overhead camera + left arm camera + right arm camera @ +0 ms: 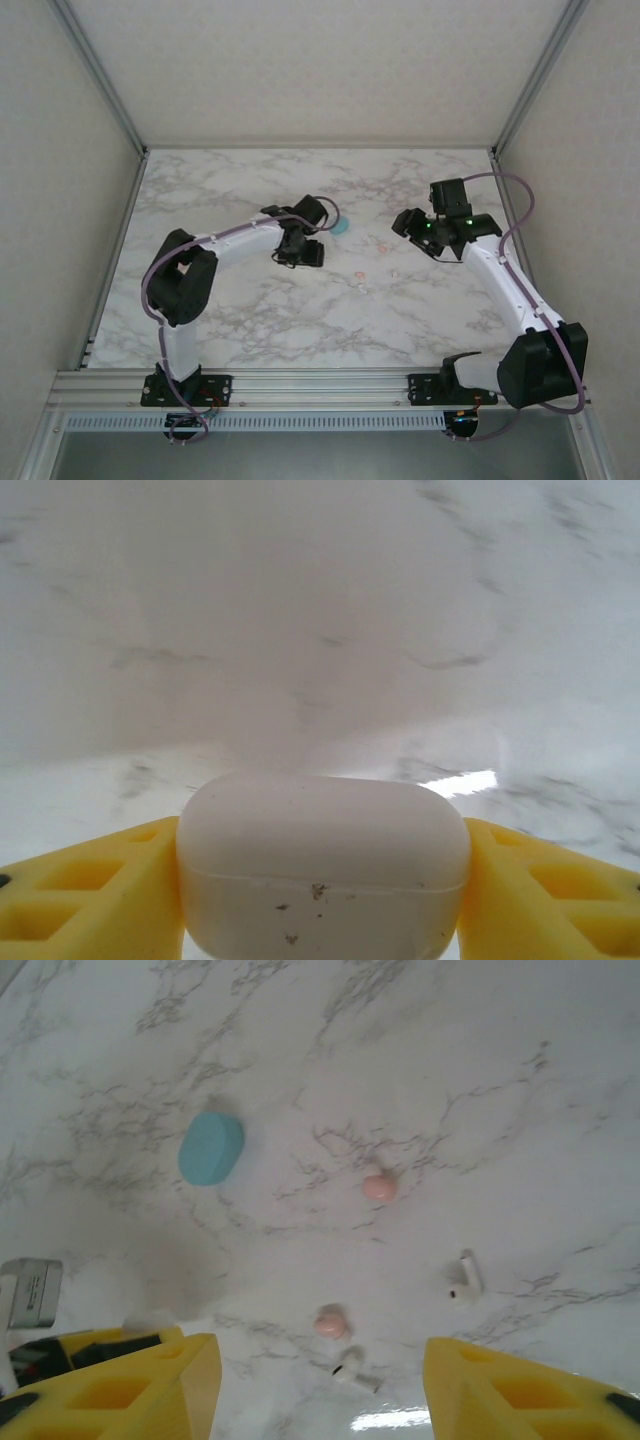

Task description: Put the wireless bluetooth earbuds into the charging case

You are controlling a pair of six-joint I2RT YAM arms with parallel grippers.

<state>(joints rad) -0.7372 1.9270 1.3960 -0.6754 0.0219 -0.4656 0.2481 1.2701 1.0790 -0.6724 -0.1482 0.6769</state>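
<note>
Marble-patterned white covers the table [250,330], and the loose pieces lie near its middle, between the two arms. The left hand [322,880] is pinching a white charging case [320,820] by its sides, with the yellow fingers [90,880] pressed against it and its lid closed. Bare table stretches beyond it at 12 o'clock. From above, a teal case [340,226] lies just beside that hand at its 1 o'clock, the nearest thing in its way. The right hand [320,1360] hangs over the table with its fingers spread and nothing between them. In its wrist view, two pink earbuds [379,1187] lie apart, one just at 3 o'clock of the view's middle and the other at 6 o'clock. Two white earbuds [465,1278] lie at 4 and 6 o'clock, the lower one just beside the nearer pink one. The teal case sits at 10 o'clock, well apart from all four. Pale panels [60,200] wall the table at 9, 12 and 3 o'clock, and a metal rail [320,385] carrying the arm bases closes it at 6. The far part and the near part of the table lie bare.
</note>
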